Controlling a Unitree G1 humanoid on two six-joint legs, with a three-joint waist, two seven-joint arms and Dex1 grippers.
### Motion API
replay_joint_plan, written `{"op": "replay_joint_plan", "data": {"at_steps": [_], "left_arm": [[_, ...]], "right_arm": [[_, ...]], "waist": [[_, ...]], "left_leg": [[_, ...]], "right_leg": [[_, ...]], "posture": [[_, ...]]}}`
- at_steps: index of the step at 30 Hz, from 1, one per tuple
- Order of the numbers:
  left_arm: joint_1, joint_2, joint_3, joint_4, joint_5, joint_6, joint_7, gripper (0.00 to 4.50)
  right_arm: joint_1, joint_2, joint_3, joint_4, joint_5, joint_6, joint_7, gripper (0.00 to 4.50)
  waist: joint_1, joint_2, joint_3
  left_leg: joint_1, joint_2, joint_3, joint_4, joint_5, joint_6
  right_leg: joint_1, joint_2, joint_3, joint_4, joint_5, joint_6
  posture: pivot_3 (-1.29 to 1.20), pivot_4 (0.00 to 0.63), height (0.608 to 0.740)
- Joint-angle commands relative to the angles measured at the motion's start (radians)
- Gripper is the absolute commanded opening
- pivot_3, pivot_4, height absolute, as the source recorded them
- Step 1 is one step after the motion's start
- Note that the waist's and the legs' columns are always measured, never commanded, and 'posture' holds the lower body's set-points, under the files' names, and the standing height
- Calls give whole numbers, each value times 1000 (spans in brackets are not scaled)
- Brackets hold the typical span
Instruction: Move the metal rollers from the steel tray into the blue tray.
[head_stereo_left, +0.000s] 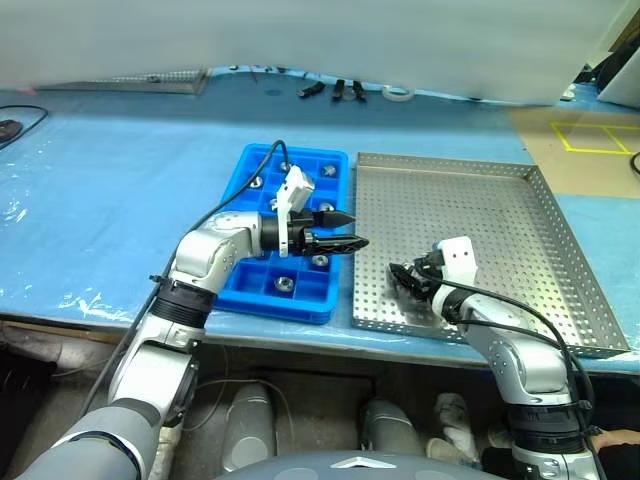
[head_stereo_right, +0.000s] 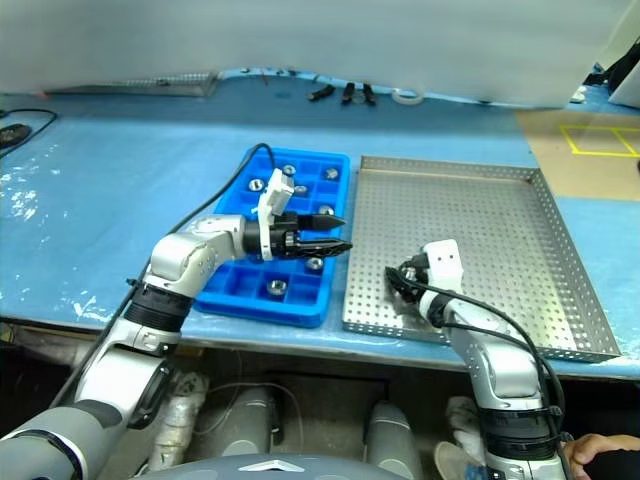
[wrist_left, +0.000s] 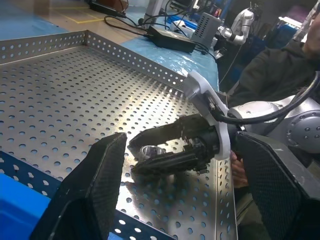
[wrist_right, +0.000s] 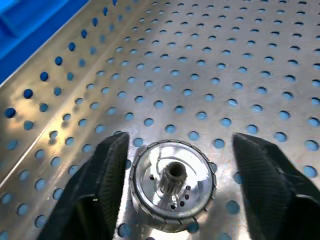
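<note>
Left gripper (head_stereo_left: 352, 230): mid-frame in my head views, reaching level toward the right, its tips hanging over the right edge of the blue tray beside the steel tray's left rim. I see its two fingers (wrist_left: 97, 185) spread wide, with nothing between them.

Blue tray (head_stereo_left: 225, 285): centre-left of the head view, lying on the blue table cover (head_stereo_left: 110, 180), its long right side just beside the steel tray. I can make out metal rollers in several of its square compartments; one roller in the blue tray (head_stereo_left: 284, 284) sits in a cell near the lower edge, others lie in the upper cells.

Steel tray (head_stereo_left: 520, 230): centre-right of the frame, perforated floor, low raised rim.

Right gripper (head_stereo_left: 408, 280): lower centre-right, down in the steel tray's lower-left part near the left rim, pointing toward the blue tray. From its own wrist camera I see the fingers (wrist_right: 102, 175) parted, one on each side of a roller and clear of it; I count nothing pinched.

Roller in the steel tray (wrist_right: 172, 182): flat on the perforated floor between the right gripper's fingers, a shiny ring with a ribbed edge and a small toothed hub at its centre. My left wrist camera shows it too, glinting between those dark fingers.

Tools (head_stereo_left: 340, 91): small dark items and a white ring along the table's upper edge, top centre.
</note>
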Motion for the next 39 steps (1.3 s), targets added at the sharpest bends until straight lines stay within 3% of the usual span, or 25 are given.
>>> {"op": "replay_joint_plan", "data": {"at_steps": [1,8,15,22,24,35,39], "left_arm": [[-27,0,-4,-9,4,-16,-22,3701],[-53,-24,-22,42,32,-49,-46,3701],[-96,-56,-71,142,94,-128,-106,3701],[-155,-135,-163,346,266,-388,-119,3701],[-183,-187,-186,428,310,-464,-113,3701],[-276,-331,-197,761,464,-679,-75,3701],[-312,-355,-195,871,548,-718,71,3701]], "right_arm": [[-6,-7,-4,-68,38,14,31,3985],[-5,10,-39,-158,116,5,75,3985],[-103,79,-259,-215,352,38,2,3985],[-52,17,-333,-262,328,11,-77,3985],[-5,29,-372,-298,345,-18,-92,4346],[162,64,-314,-447,325,-32,-200,4482],[197,61,-305,-465,317,-40,-213,4482]], "waist": [[-9,0,0],[-18,0,0],[-27,0,0],[-40,0,0],[-42,0,0],[-81,1,0],[-96,1,0]], "left_leg": [[0,0,0,-1,0,0],[-4,0,0,-4,-1,2],[-4,-1,2,-3,-2,4],[-4,-1,2,-3,-2,4],[-5,-1,2,-3,-2,4],[-6,-2,3,-3,-5,8],[-6,-2,3,-3,-6,9]], "right_leg": [[-1,0,0,0,0,0],[-4,1,0,-1,0,-5],[-3,-1,1,-1,0,-4],[-2,0,0,-3,0,-4],[-3,0,1,-4,-1,-3],[-3,-1,1,-7,-1,-2],[-2,-1,1,-9,-1,-2]], "posture": [[-178,150,740],[-213,150,740],[-267,150,740],[-341,150,740],[-370,150,740],[-492,150,740],[-512,150,740]]}}
